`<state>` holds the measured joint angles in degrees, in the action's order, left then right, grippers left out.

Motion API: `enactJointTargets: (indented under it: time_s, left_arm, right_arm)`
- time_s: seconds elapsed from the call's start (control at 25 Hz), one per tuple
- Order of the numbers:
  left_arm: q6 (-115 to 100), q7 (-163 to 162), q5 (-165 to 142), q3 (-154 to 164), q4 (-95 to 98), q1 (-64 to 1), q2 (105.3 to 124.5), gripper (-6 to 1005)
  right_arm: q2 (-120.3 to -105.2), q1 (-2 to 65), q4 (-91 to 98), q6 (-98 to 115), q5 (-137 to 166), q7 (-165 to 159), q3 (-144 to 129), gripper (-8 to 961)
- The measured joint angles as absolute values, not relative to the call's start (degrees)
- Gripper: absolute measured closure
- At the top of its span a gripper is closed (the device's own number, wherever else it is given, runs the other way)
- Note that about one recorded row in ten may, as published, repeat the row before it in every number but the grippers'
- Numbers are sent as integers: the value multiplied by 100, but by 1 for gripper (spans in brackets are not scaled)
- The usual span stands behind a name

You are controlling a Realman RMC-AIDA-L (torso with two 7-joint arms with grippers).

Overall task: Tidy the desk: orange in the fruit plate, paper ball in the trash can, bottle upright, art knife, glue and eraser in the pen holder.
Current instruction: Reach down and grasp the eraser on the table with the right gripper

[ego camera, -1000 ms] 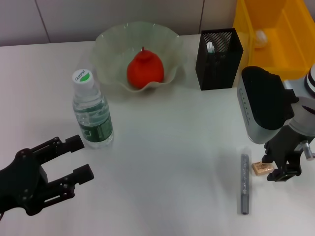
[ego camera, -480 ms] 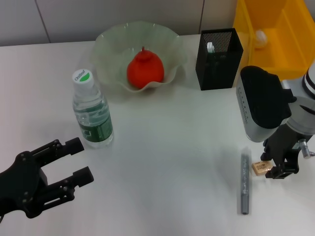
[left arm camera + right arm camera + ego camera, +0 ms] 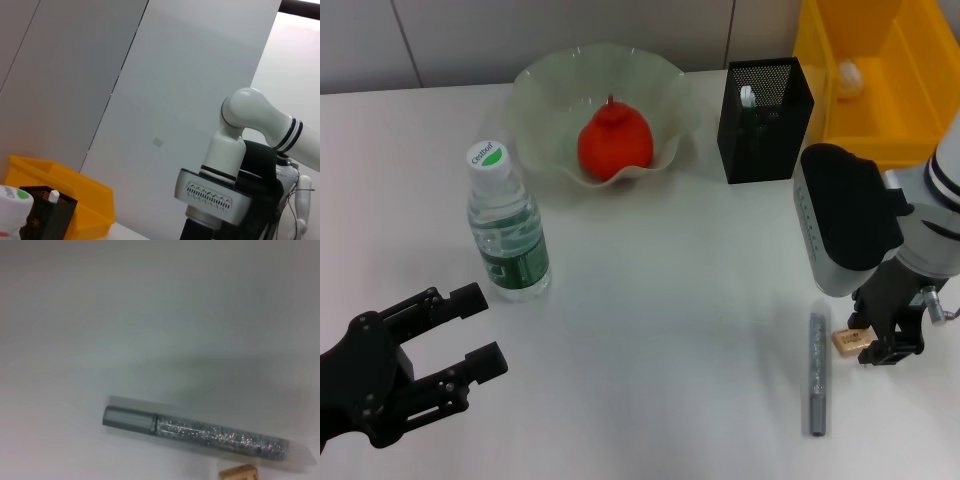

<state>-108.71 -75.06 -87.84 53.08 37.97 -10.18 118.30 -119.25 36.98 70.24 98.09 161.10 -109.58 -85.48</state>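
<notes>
The orange (image 3: 615,142) lies in the fruit plate (image 3: 535,85). The bottle (image 3: 507,228) stands upright left of the plate. The pen holder (image 3: 765,130) stands at the back with a white-tipped item (image 3: 748,96) inside. The paper ball (image 3: 848,75) lies in the trash can (image 3: 910,110). The eraser (image 3: 845,341) lies on the table next to a grey glittery stick (image 3: 817,372); both show in the right wrist view, stick (image 3: 200,432) and eraser (image 3: 240,472). My right gripper (image 3: 876,340) is open, low over the eraser's right end. My left gripper (image 3: 478,330) is open and empty at the front left.
The white table (image 3: 660,300) carries everything. The trash can stands close behind my right arm (image 3: 845,215). The left wrist view shows the bottle cap (image 3: 11,200), the pen holder (image 3: 47,215), the trash can (image 3: 80,200) and my right arm (image 3: 235,185).
My right arm has shifted a little to the left, its gripper now covering more of the eraser. The eraser and stick have not moved. My left gripper has barely drifted.
</notes>
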Motion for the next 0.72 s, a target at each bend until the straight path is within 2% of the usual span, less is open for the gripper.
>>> enactJointTargets:
  time_s: [0.72]
  left_arm:
    - [-10890,-7506,-8780,5308,3797,-939,11830,255]
  right_arm:
    - [-11931,3700,6979,9661,16195,-11008,-8701,572]
